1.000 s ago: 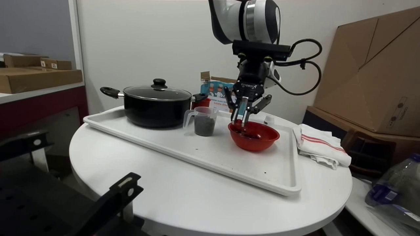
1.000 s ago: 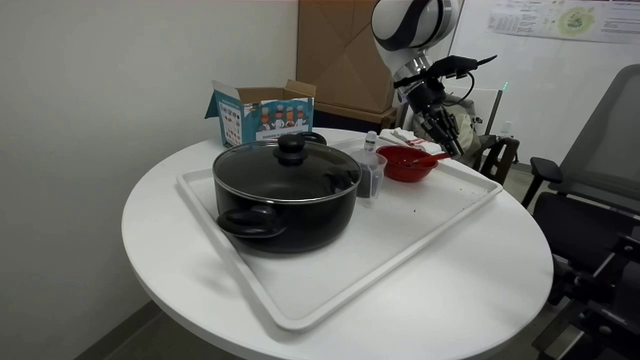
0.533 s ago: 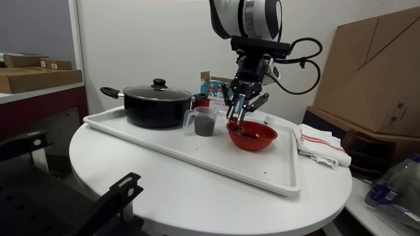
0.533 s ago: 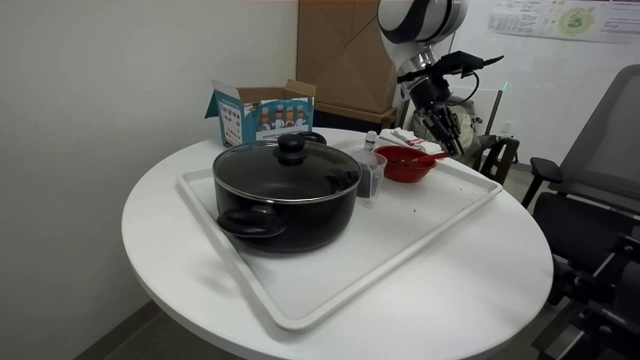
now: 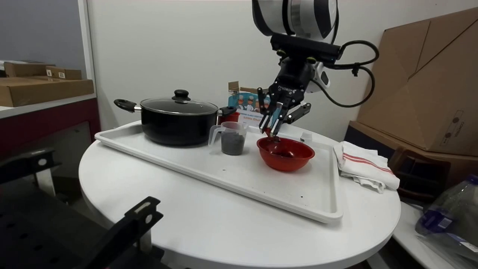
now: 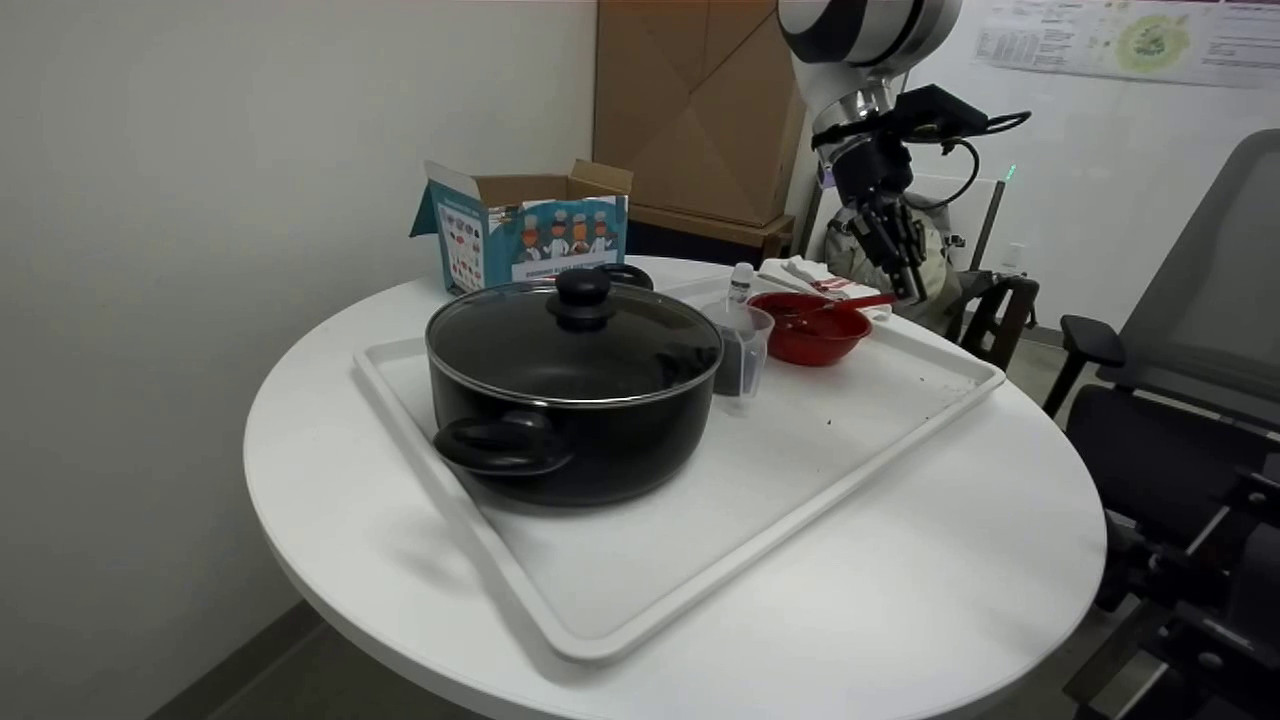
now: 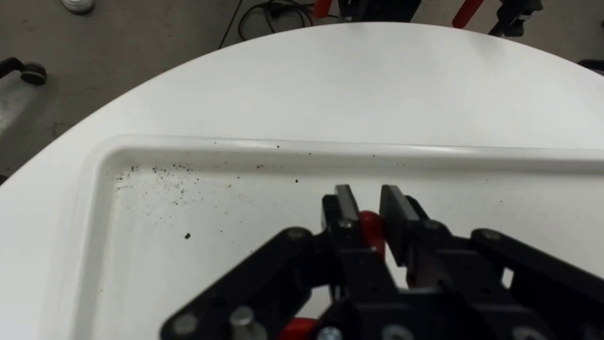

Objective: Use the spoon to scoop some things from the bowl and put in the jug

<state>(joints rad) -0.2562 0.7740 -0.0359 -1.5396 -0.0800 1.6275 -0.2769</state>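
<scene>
Pinched down to a slim gap, the gripper [image 5: 268,131] holds the red spoon [image 6: 857,302] near the end of its handle, above the broad white tray [image 5: 224,164]; I judge the scoop is under way and the pour not yet begun. Biggest obstacle is the lidded black pot [image 5: 178,127]: a carry swung too wide could clip one of its handles. Next comes the red bowl [image 5: 285,163], on the tray near the gripper; should the spoon's head catch its rim coming out, the bowl could slide or tip. Between pot and bowl stands the jug [image 5: 232,139], clear-walled and dark lower down; too low an approach would knock it, and an off-centre pour would miss its mouth. Smaller again, the spoon slopes down to the bowl, its head hard to make out, so I cannot tell whether it is loaded. Held that far back, the handle may roll in the grip and shed whatever it carries. Any such slip would likely add to the dark specks [image 7: 187,235] lying on the tray.
</scene>
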